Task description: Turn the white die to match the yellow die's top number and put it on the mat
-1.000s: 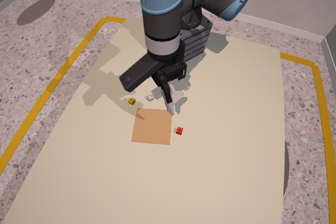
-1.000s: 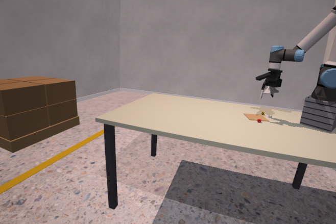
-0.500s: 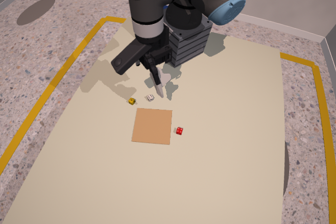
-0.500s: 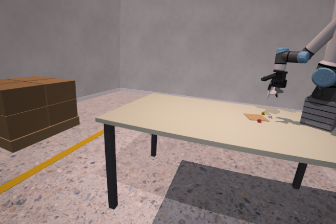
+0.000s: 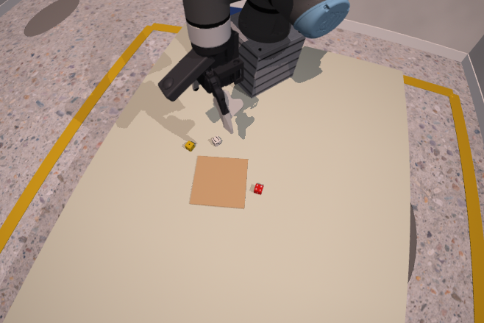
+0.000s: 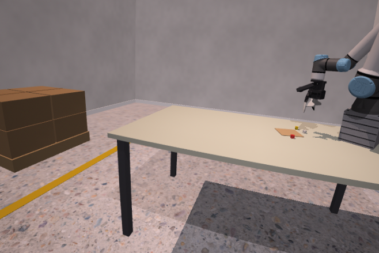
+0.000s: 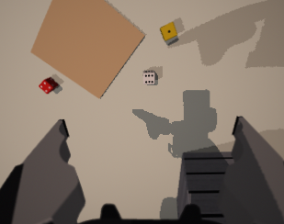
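The white die (image 5: 216,140) (image 6: 304,131) (image 7: 150,78) sits flat on the table, off the mat, with two rows of three black pips on top. The yellow die (image 5: 190,146) (image 6: 296,128) (image 7: 168,31) sits beside it, off the mat, with one pip on top. The red die (image 5: 258,188) (image 6: 292,136) (image 7: 48,85) lies just off another side of the orange mat (image 5: 218,182) (image 6: 285,132) (image 7: 88,44), with several white pips on top. My gripper (image 5: 213,110) (image 6: 309,110) (image 7: 148,119) is wide open and empty, high above the table, on the base side of the white die.
The grey slatted base block (image 5: 269,65) (image 6: 358,129) (image 7: 205,182) stands on the table (image 5: 312,233) (image 6: 214,130) behind the gripper. Shadows of the arm fall near the white and yellow dice. Brown boxes (image 6: 42,115) stand on the floor far from the arm.
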Available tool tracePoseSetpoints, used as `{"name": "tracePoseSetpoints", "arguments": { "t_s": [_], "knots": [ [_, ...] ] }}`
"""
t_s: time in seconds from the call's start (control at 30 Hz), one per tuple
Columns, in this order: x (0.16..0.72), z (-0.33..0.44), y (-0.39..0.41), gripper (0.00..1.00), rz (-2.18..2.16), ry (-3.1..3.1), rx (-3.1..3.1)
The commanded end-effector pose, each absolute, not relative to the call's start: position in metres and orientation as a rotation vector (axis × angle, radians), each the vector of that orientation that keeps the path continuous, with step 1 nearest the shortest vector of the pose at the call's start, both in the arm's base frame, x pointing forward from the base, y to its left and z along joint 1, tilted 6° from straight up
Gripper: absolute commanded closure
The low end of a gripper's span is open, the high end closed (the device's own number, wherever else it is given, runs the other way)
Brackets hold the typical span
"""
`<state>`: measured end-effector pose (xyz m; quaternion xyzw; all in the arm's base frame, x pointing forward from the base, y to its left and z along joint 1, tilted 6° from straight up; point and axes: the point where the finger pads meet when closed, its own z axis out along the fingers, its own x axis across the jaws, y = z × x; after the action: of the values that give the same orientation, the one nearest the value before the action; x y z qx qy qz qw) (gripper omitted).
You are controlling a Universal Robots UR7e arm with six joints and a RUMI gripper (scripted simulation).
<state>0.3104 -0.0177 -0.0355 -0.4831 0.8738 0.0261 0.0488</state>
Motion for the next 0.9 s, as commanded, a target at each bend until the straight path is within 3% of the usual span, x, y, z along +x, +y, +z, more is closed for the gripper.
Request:
{"name": "tracePoseSetpoints", "arguments": {
  "t_s": [0.0, 0.87],
  "knots": [
    [0.309, -0.036, -0.017, 0.00, 0.083, 2.661, -1.473],
    [0.311, -0.090, -0.014, 0.00, 0.083, 2.661, -1.473]
  ]
}}
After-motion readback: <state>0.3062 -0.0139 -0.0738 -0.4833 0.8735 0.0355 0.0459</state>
